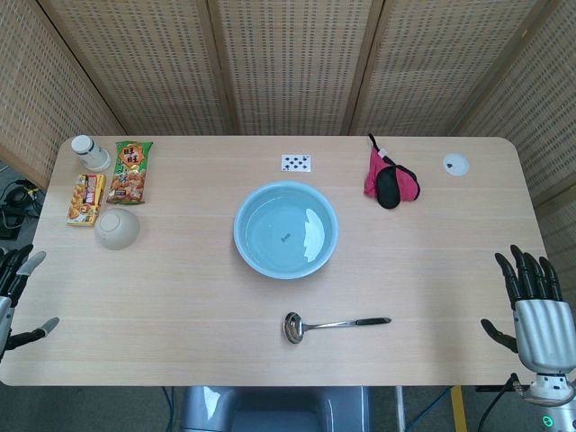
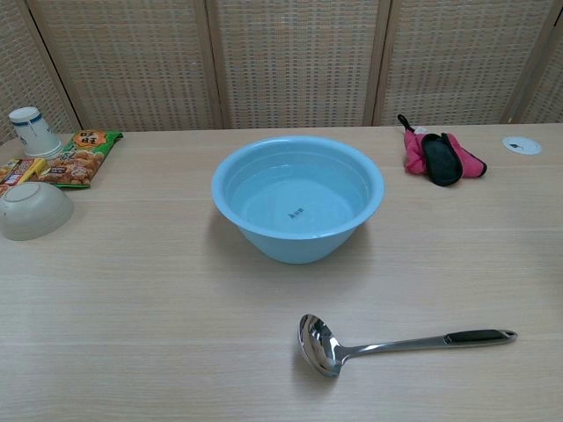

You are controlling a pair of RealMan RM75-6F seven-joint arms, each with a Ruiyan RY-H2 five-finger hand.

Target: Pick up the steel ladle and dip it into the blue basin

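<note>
The steel ladle [image 1: 335,324] [image 2: 400,342] lies flat on the table in front of the blue basin, its bowl to the left and its black-tipped handle pointing right. The blue basin [image 1: 247,241] [image 2: 227,204] stands at the table's middle and holds water. My right hand [image 1: 536,306] hovers at the table's near right edge, fingers spread, holding nothing, well right of the ladle handle. My left hand [image 1: 16,292] shows at the near left edge, fingers apart and empty. Neither hand appears in the chest view.
A pink and black pouch [image 1: 391,178] [image 2: 440,156] lies back right, with a small white disc [image 1: 455,164] beyond it. A playing card [image 1: 296,162] lies behind the basin. Snack packs [image 1: 131,171], a white cup [image 1: 88,151] and an overturned beige bowl [image 1: 118,228] sit at the left.
</note>
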